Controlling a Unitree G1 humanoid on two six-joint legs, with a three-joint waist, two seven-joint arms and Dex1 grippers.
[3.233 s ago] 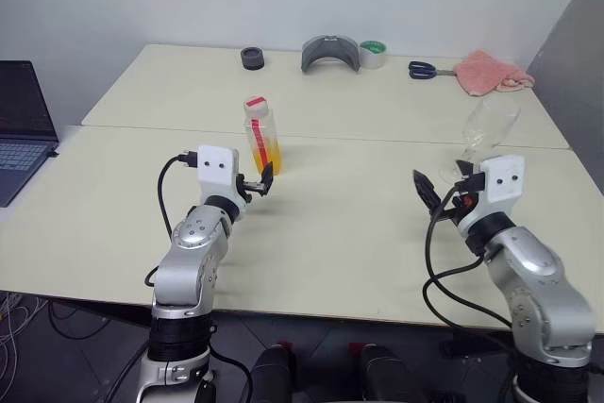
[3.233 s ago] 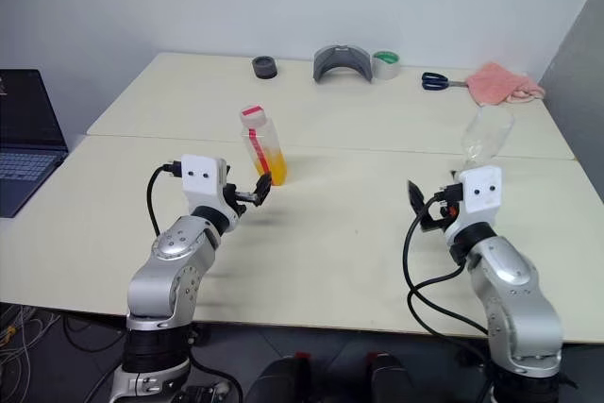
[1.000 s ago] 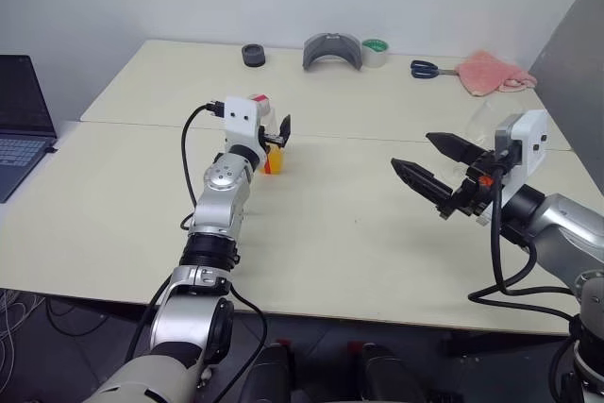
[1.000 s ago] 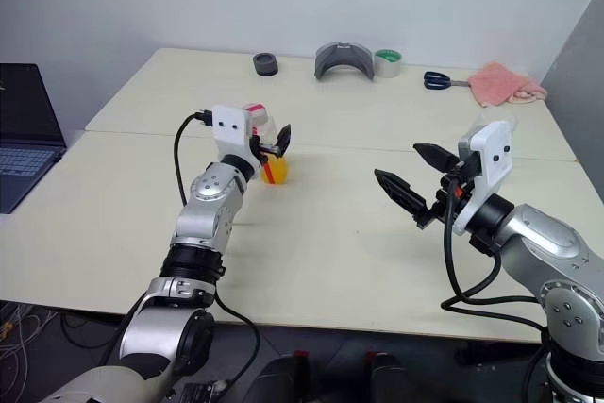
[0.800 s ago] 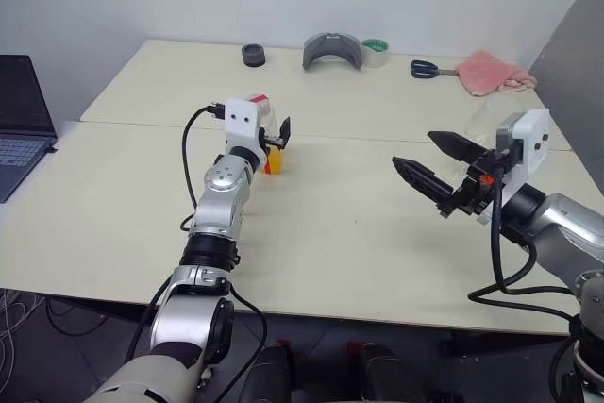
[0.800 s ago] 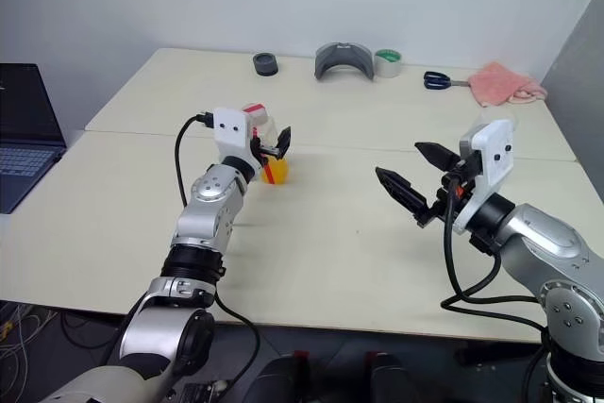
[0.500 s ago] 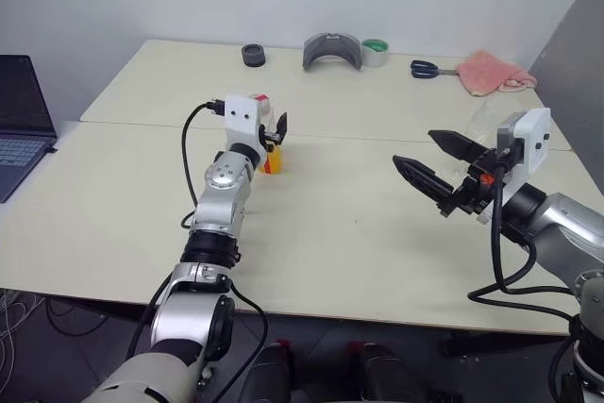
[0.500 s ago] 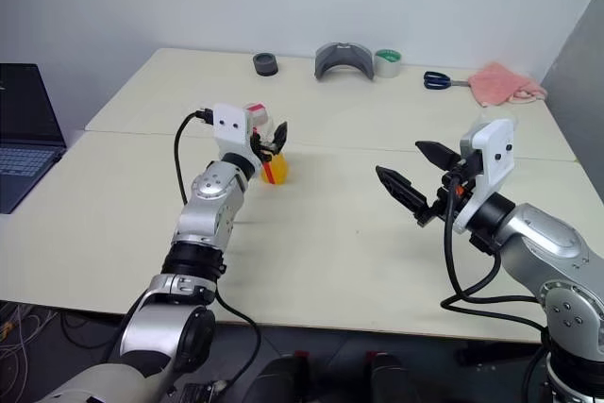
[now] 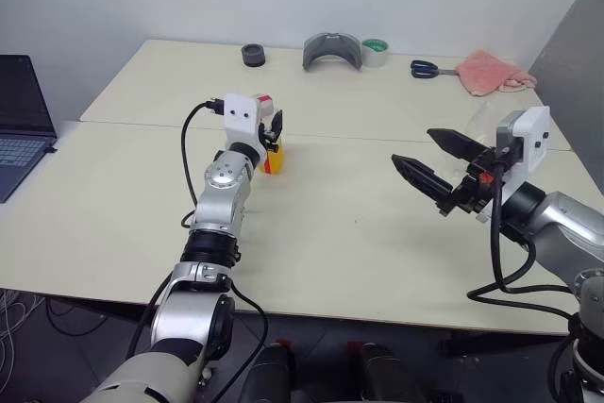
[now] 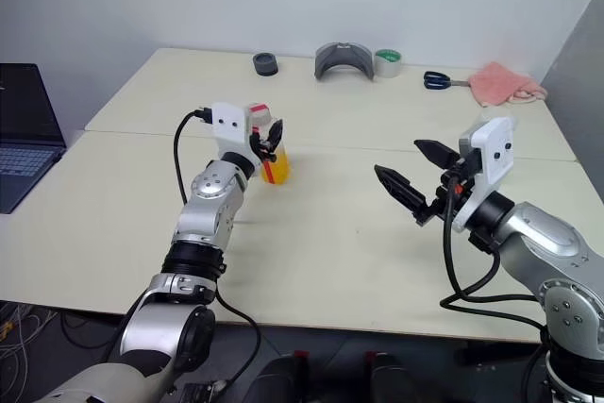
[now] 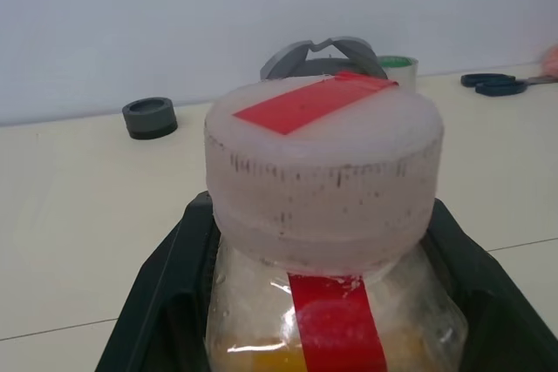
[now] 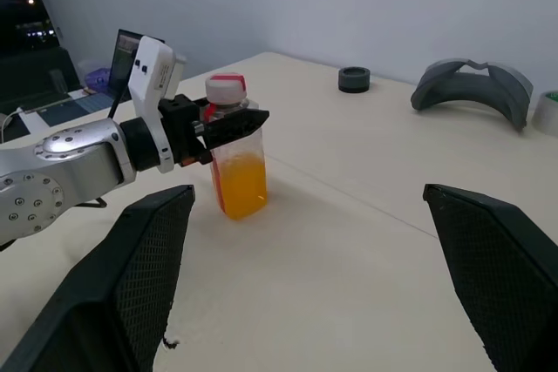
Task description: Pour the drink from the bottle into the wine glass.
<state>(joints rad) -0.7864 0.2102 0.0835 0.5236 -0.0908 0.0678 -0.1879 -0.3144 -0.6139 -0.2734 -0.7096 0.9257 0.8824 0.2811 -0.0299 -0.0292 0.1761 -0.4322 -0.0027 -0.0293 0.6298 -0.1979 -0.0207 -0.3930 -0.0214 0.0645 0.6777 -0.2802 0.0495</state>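
On the far half of the cream table (image 9: pixel 377 252) sit a black ring-shaped object (image 9: pixel 252 56), a curved grey piece (image 9: pixel 331 51), a green-cored roll of tape (image 9: pixel 374 53), blue-handled scissors (image 9: pixel 424 69) and a crumpled pink cloth (image 9: pixel 489 73); an open laptop (image 9: pixel 21 125) lies at my nine o'clock. Nothing stands between my two arms on the near tabletop.

The small clear plastic bottle (image 10: pixel 269 153) with a red-and-white cap stands upright at about eleven o'clock, translucent orange-yellow drink (image 12: pixel 239 182) filling its lower half. My left gripper (image 10: pixel 267 136) has its black fingers (image 11: pixel 166 302) closed around the bottle just below the cap, one on each side, seemingly touching the plastic. A red strip runs across the cap and down the neck; I can read no writing on it.

My right gripper (image 9: pixel 434 163) hovers at two o'clock, fingers spread wide with nothing between them. The clear wine glass (image 9: pixel 483 118) shows faintly just behind that wrist.
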